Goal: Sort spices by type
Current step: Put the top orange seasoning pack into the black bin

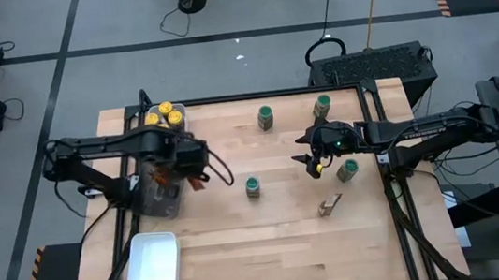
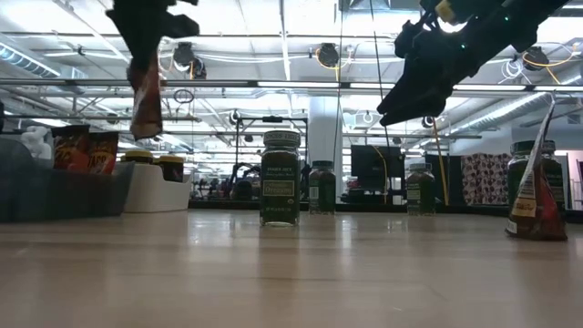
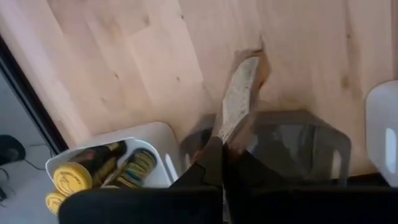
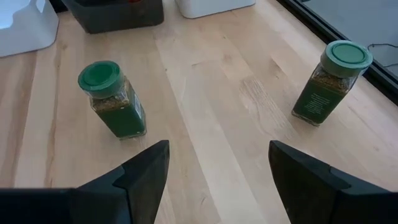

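Note:
My left gripper [image 1: 165,173] points down over the dark grey tray [image 1: 155,203], shut on an orange-brown spice packet [image 2: 146,91]. Other packets [image 2: 86,148] stand in that tray. Yellow-lidded jars [image 1: 164,115] sit in a white tray at the far left. Green-lidded jars stand on the table at the far side [image 1: 266,116] [image 1: 322,105] and mid-table [image 1: 253,187] [image 1: 347,169]. One packet [image 1: 330,205] stands alone at the near right. My right gripper [image 1: 313,162] hovers open above the table among the green jars, touching nothing. My left gripper pinches the packet by its upper end [image 3: 227,129] between its two fingers [image 3: 211,163], from above, pointing down. The packet hangs below the fingers [image 2: 146,100], lifted clear above the dark grey tray [image 3: 292,134].
An empty white tray [image 1: 152,266] lies at the table's near left corner. A black box [image 1: 370,63] sits beyond the far right edge. Bare wood stretches across the near middle of the table [image 1: 244,254].

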`<state>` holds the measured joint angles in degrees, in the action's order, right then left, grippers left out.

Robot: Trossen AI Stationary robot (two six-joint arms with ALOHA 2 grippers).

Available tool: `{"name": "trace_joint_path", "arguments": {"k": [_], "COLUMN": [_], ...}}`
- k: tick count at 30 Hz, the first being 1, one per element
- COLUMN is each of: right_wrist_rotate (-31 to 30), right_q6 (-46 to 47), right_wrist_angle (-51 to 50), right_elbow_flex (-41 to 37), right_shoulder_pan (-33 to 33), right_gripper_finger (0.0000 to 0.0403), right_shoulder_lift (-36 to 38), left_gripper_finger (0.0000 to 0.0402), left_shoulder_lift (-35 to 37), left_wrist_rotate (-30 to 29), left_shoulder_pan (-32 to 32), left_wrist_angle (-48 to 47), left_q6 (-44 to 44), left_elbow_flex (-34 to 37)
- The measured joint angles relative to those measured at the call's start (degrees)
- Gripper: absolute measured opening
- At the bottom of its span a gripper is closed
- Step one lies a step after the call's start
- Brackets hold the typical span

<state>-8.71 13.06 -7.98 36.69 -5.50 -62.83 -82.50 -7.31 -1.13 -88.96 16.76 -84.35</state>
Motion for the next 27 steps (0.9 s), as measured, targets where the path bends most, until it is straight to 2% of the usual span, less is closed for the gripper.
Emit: {"name": "trace_joint_path", "arguments": {"k": [6,12,17,20,27], "right_wrist_rotate": [-0.01,-0.02,0.0,0.0,0.0], "right_q6": [-0.67,-1.6,-1.75,-1.8,-2.43], "right_wrist_angle": [0.07,0.08,0.02,0.04,0.03], "right_elbow_flex": [-0.02,-0.02,-0.02,-0.02,-0.02], "right_shoulder_pan": [-0.02,-0.02,-0.02,-0.02,-0.02], "right_gripper_finger": [0.0258,0.0258,0.0258,0.0258,0.0258], "right_shoulder_lift": [0.0,0.0,0.0,0.0,0.0], "left_gripper_finger": [0.0,0.0,0.0,0.0,0.0], "left_shoulder_lift": [2.84,4.63,6.82,8.61,13.31], "left_wrist_rotate": [0.45,1.57,7.7,10.78,11.81], "left_shoulder_pan": [-3.06,-4.96,-5.77,-5.91,-5.92], "left_wrist_angle": [-0.92,-0.98,-1.01,-1.01,-1.09], "left_q6": [-3.9,-3.53,-3.09,-6.33,-8.57], "left_elbow_flex": [0.92,1.13,1.13,1.32,9.83]}}
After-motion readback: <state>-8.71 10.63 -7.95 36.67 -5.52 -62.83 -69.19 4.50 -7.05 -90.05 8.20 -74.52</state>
